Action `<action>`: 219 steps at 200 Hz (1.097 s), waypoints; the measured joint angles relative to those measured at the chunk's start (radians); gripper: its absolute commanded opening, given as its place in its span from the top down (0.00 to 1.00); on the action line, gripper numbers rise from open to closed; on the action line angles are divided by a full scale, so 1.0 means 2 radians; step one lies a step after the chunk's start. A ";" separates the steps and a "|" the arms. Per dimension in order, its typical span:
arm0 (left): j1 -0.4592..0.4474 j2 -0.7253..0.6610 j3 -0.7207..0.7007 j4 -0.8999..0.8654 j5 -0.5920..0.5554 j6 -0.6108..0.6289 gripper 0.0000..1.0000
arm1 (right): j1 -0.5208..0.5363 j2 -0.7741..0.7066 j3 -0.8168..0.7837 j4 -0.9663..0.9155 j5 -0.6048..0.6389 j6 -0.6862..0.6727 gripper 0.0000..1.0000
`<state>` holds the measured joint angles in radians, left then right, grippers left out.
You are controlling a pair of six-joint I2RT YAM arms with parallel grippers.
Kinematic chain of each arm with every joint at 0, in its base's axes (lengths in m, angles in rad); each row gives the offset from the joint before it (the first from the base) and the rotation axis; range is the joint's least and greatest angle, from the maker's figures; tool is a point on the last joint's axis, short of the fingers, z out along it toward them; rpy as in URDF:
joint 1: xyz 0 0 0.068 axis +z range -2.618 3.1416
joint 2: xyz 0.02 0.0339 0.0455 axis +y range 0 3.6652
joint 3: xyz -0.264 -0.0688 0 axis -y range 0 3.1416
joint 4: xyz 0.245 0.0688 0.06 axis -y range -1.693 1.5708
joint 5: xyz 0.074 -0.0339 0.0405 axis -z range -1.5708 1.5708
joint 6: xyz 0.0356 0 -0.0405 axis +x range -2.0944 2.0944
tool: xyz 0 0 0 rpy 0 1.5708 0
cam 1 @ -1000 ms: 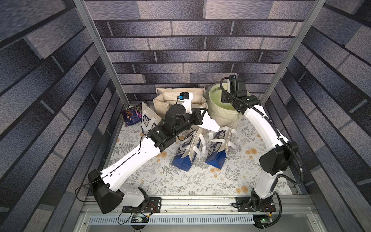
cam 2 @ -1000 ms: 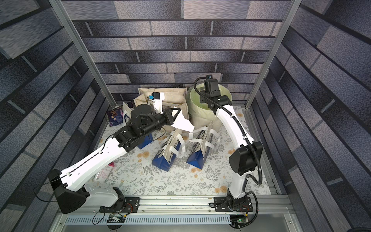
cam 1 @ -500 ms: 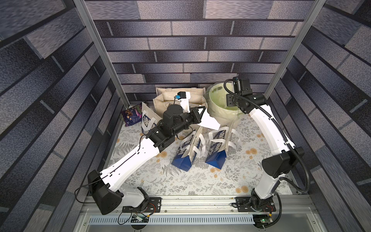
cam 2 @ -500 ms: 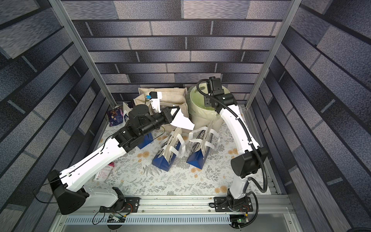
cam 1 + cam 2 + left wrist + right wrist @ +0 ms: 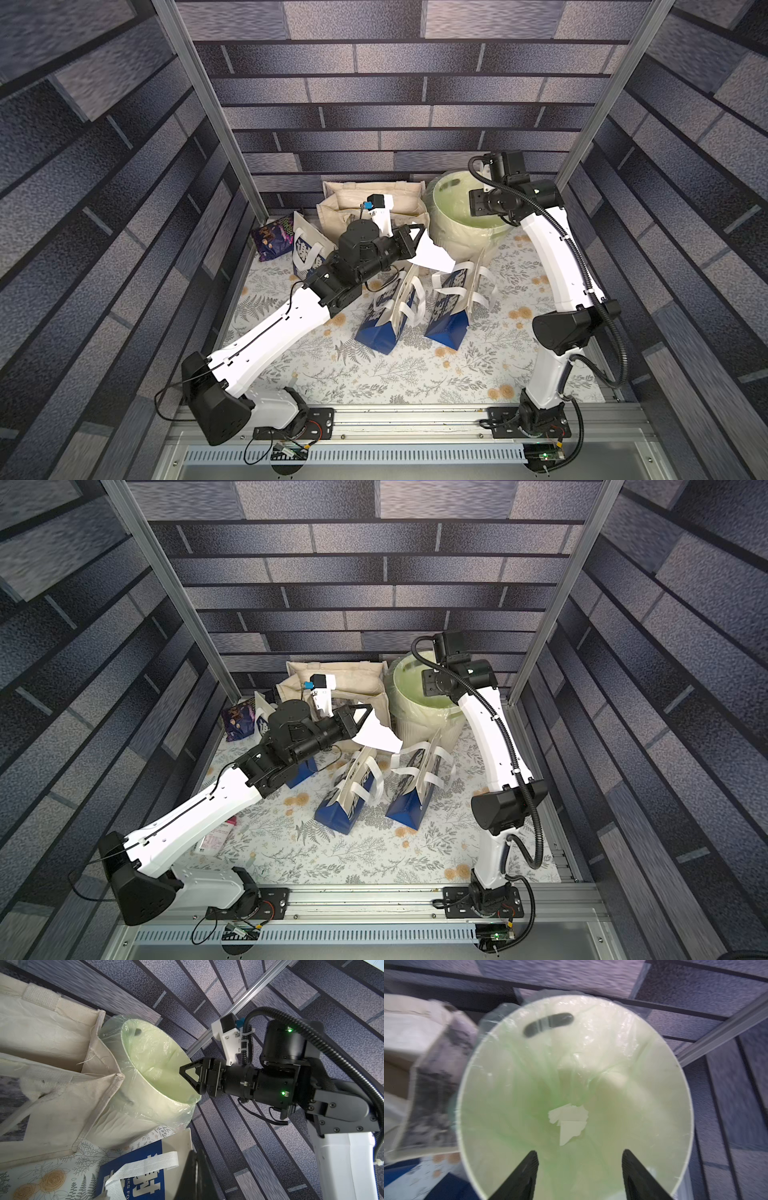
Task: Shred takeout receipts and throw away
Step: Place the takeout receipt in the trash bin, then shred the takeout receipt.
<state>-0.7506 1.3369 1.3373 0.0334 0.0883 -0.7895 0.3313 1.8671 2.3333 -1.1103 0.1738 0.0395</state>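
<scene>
The right arm has swung its elbow out and back in the last second and its wrist now sits a little further to the right, while the left arm has barely shifted. The writing that reads best is in the left wrist view, on a blue bag [image 5: 133,1178]: large white Chinese characters with the letters "NKS FO" beneath them. In a top view the same kind of characters show on the two bags standing upright and on a third standing by the wall [image 5: 305,249]. The print on the purple packet [image 5: 272,241] is too small to read. The left arm reaches slantwise from its near corner, forearm stretched long, wrist raised above the bags and aimed at the bin. The left gripper [image 5: 419,241] is clamped on a white receipt [image 5: 432,253] with a torn edge, which juts out past its tips, just short of the bin's wall. The right arm rises steeply from its base to a high elbow, then runs back with the wrist bent over the bin's mouth. The right gripper [image 5: 579,1152] has its fingers [image 5: 529,1174] spread wide with nothing between them. Below them, torn white scraps [image 5: 570,1124] lie at the bottom of the bin's green liner. A cream tote [image 5: 374,199] stands beside the bin.
</scene>
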 measured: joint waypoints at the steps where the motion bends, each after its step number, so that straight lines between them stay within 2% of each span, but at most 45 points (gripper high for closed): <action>1: 0.000 0.000 0.000 0.001 0.000 0.000 1.00 | 0.000 -0.003 -0.002 0.000 -0.008 0.001 0.35; 20: 0.000 0.000 0.000 0.013 0.000 -0.006 1.00 | 0.000 -0.060 -0.049 0.012 -0.115 0.008 0.34; 46: 0.000 0.000 0.000 0.034 0.003 -0.018 1.00 | 0.000 -0.182 -0.175 0.079 -0.265 0.052 0.32; 63: 0.000 0.000 0.000 0.048 0.007 -0.027 1.00 | 0.000 -0.257 -0.263 0.152 -0.347 0.115 0.31; 83: 0.000 0.000 -0.002 0.067 0.010 -0.035 1.00 | 0.001 -0.312 -0.348 0.248 -0.412 0.201 0.31; 110: 0.000 0.000 -0.010 0.089 0.011 -0.047 1.00 | 0.003 -0.330 -0.420 0.324 -0.447 0.277 0.30; 154: 0.000 0.004 -0.014 0.111 0.020 -0.068 1.00 | 0.010 -0.330 -0.445 0.349 -0.471 0.312 0.30; 185: -0.002 0.005 -0.017 0.122 0.020 -0.070 1.00 | 0.023 -0.330 -0.452 0.395 -0.498 0.344 0.41; 219: -0.007 0.011 -0.017 0.126 0.014 -0.073 1.00 | 0.033 -0.329 -0.473 0.427 -0.507 0.370 0.64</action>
<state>-0.7647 1.3586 1.3029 0.2855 0.1154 -0.9363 0.3977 1.2083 1.3876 -0.2562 -0.8410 0.7788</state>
